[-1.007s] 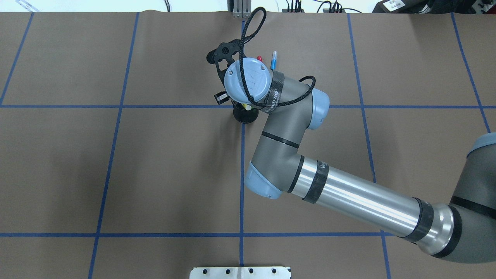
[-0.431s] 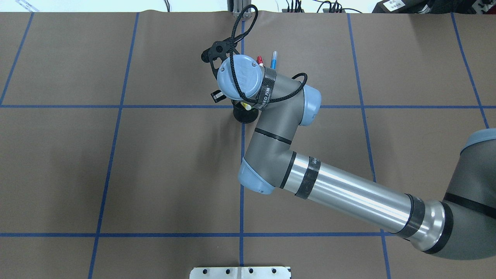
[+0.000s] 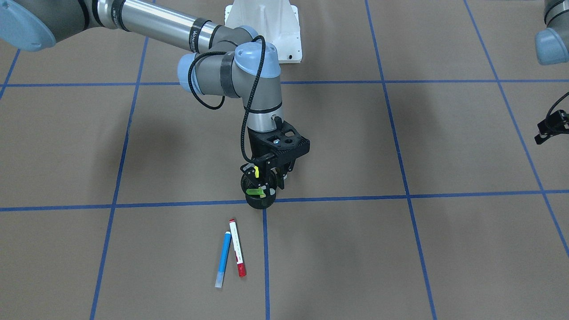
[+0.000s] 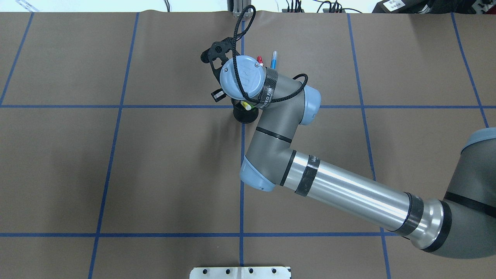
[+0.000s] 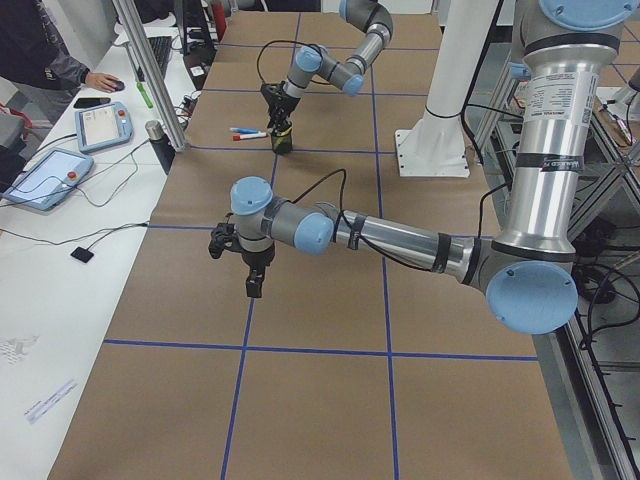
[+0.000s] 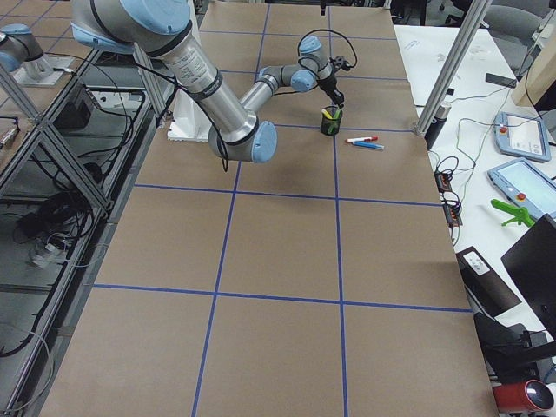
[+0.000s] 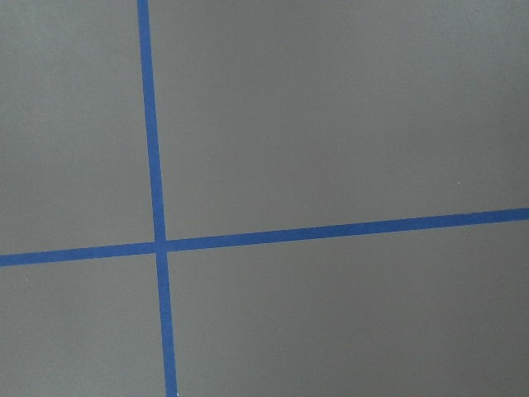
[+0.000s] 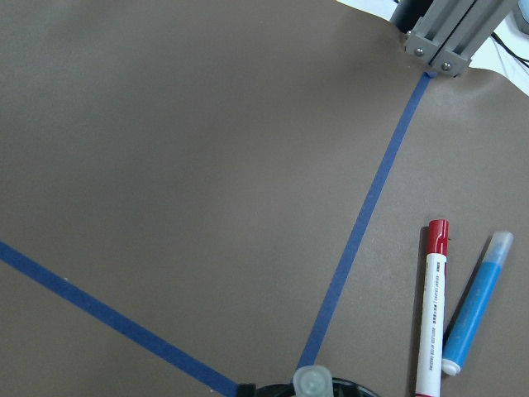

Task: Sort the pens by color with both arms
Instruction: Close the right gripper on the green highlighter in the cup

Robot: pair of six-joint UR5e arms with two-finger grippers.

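So here the right arm [image 3: 155, 24] was stretched way out over the tabletop [image 3: 400, 266], with the right hand [image 3: 273, 182] pointing down at a slant just above the black cup [image 3: 261, 203]. The cup sat pretty much on a crossing of the blue tape lines [image 3: 400, 194].

Two of the pens were in the cup. The yellow pen [image 3: 257, 171] stuck up out of the top, just beside the fingers, and the green pen [image 3: 255, 192] showed lower down, at the rim. Honestly I couldn't tell whether the right hand was gripping the yellow one or had let go of it. The fingers and the cup were all black and blended together. The right wrist camera only caught a clear cap [image 8: 310, 382] poking up over the rim at the very bottom of its view.

The other two lay flat on the tabletop near the cup, on the side away from the robot. That was the blue pen [image 3: 223, 259] and the white pen [image 3: 236, 247] with red ends, side by side and close together. I couldn't say if they were touching.

The left arm [image 5: 390, 235] was well apart from all that. The left hand [image 5: 254, 288] hung over plain brown paper near another tape crossing, and I couldn't tell if its fingers were spread or closed either.
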